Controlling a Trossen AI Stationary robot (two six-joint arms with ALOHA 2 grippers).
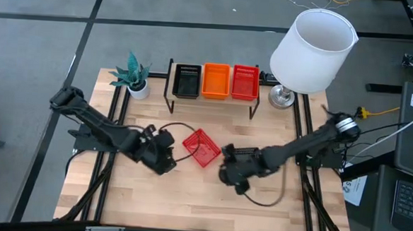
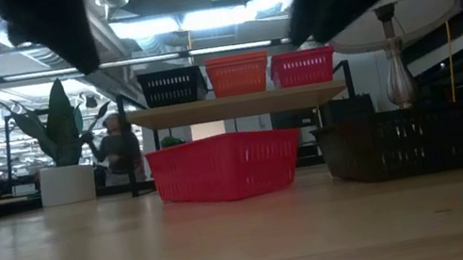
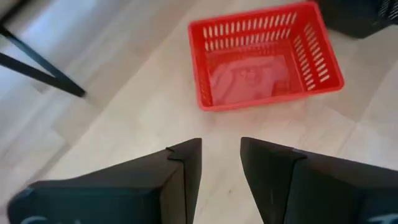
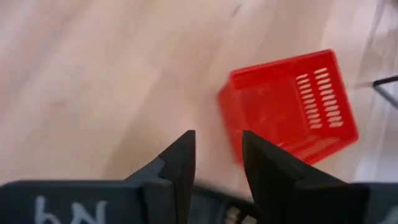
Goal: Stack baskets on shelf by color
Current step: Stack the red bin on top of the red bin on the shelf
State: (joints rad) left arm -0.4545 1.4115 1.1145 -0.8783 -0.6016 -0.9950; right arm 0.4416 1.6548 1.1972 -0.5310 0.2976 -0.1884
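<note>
The wooden shelf [image 1: 211, 100] at the far side carries a black basket [image 1: 187, 80], an orange basket [image 1: 216, 81] and a red basket [image 1: 244, 82] side by side. Another red basket [image 1: 201, 148] stands on its bottom mid-table, between my two grippers. My left gripper [image 3: 221, 162] is open and empty just left of it, fingers pointing at it. My right gripper [image 4: 217, 155] is open just right of it. A black basket [image 2: 415, 141] rests on the table under my right gripper; its dark rim [image 4: 227, 211] shows below the fingers. My right gripper stands over the black basket, but the fingers hide the place where they could meet its rim; I cannot tell whether it touches it.
A potted plant [image 1: 134, 76] stands at the far left of the table and a white-shaded lamp [image 1: 312, 50] at the far right. A dark cable [image 1: 266, 196] loops from my right arm above the table. A person [image 2: 120, 145] shows in the room behind.
</note>
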